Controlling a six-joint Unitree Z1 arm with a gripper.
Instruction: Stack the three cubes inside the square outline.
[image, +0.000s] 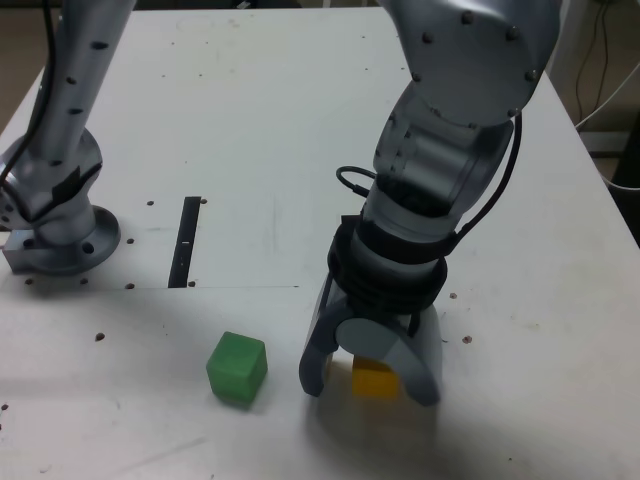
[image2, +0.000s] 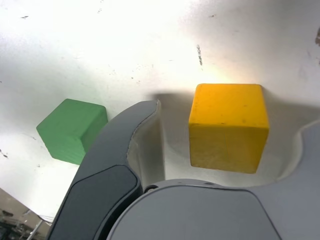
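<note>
Yellow is the colour of the cube (image: 375, 378) now bracketed by the gripper (image: 371, 375), which is lowered to the white table (image: 250, 120) with one jaw on either side of it. In the wrist view the yellow cube (image2: 228, 126) is seen between the jaws with a gap showing on each side, so the jaws are judged parted and not yet pressing; no grip is made. The green cube (image: 237, 368) is found at about nine o'clock from the yellow one in the exterior view, near but apart, and is seen just beyond one jaw in the wrist view (image2: 72, 130). A thin black strip (image: 186, 241) is laid at about eleven o'clock from the green cube. Neither a red cube nor the square outline is seen in either view. The step in hand is judged to be the pick-up of the yellow cube. Next, the jaws are to be closed squarely on its side faces before any lift is made.
</note>
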